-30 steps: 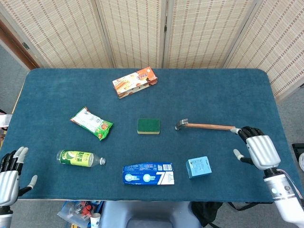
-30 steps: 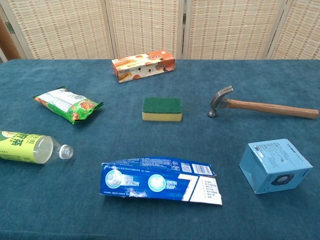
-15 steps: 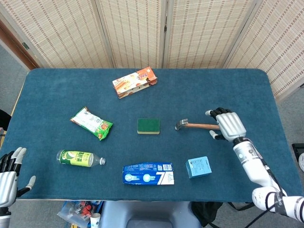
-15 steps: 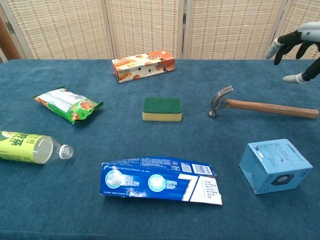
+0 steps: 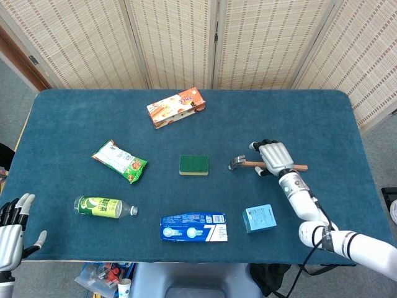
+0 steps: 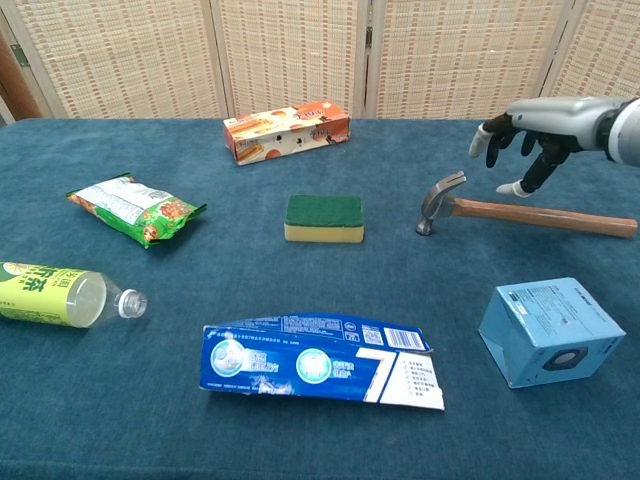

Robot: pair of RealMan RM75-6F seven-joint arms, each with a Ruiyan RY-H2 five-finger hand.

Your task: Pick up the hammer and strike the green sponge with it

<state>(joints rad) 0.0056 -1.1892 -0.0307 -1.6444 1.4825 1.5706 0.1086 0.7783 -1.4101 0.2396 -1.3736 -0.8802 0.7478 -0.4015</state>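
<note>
The hammer [image 5: 240, 163] [image 6: 520, 213] lies flat on the blue table right of centre, metal head to the left, wooden handle running right. The green sponge [image 5: 194, 164] [image 6: 324, 217] sits just left of the hammer head. My right hand [image 5: 274, 157] [image 6: 535, 126] hovers above the hammer's handle near the head, fingers spread and pointing down, holding nothing. My left hand [image 5: 12, 228] hovers open at the table's near left corner, away from everything; only the head view shows it.
An orange snack box [image 5: 176, 107] lies at the back. A green snack bag [image 5: 120, 161] and a bottle [image 5: 104, 207] are at the left. A blue toothpaste box [image 5: 194, 227] and a small blue carton [image 5: 259, 218] lie near the front edge.
My right hand has swung from the table's right edge leftward along the hammer handle and now hangs over it near the head. The hammer and left hand have not moved.
</note>
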